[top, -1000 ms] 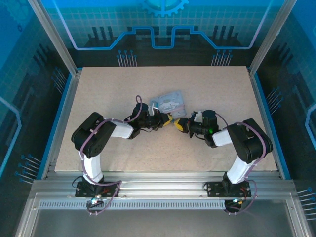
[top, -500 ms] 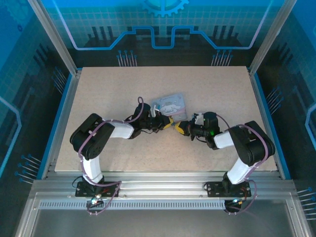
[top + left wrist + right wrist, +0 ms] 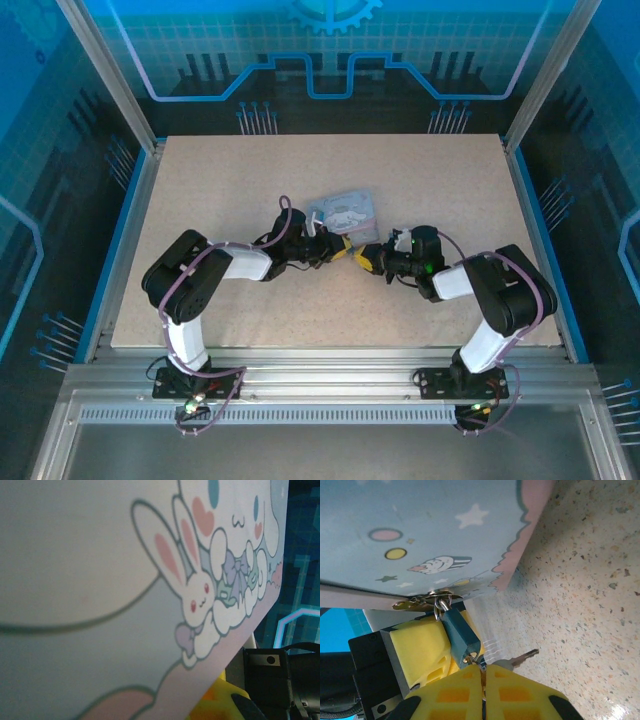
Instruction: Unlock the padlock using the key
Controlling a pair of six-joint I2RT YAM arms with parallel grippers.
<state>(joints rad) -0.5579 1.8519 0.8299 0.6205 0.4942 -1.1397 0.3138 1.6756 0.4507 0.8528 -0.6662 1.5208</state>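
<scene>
Since the earlier frames the tin (image 3: pixel 345 210) has slid a touch toward the arm bases, and both grippers have gone with it. The change is small.

Top view: left gripper (image 3: pixel 338 247) and right gripper (image 3: pixel 364 258) meet tip to tip just at the tin's near edge, on the speckled table (image 3: pixel 230 180).

Left wrist view: the tin's cartoon-rabbit face sits close against the lens, tilted. A yellow finger pad (image 3: pixel 220 705) shows under the tin's lower corner; whose it is, cannot tell.

Right wrist view: padlock (image 3: pixel 462 635), dark teal body, hangs by its shackle from the brass hasp (image 3: pixel 420 602) on the tin's edge, keyhole end pointing away from the tin. Yellow pad shows on either side of the body, so the left gripper reads as clamped on the padlock. The right gripper's pads are pressed together at the keyhole end. The key (image 3: pixel 522 657) comes out sideways from between their tips. I read it as pinched, though the contact itself is hidden.

Handling, judged: the key is thin, stiff, smooth and light, and is likely to swivel or slip in soft pads if twisted off-axis. Best hold is flat across its wide head, turning about the keyway's line. The padlock is small and hard and can swing on the hasp, so it needs the clamp on its body.

In the way: the tin's overhanging edge and the left gripper's pads crowd the lock, and the table looks close beside the key, so there seems little room for wrist roll.
</scene>
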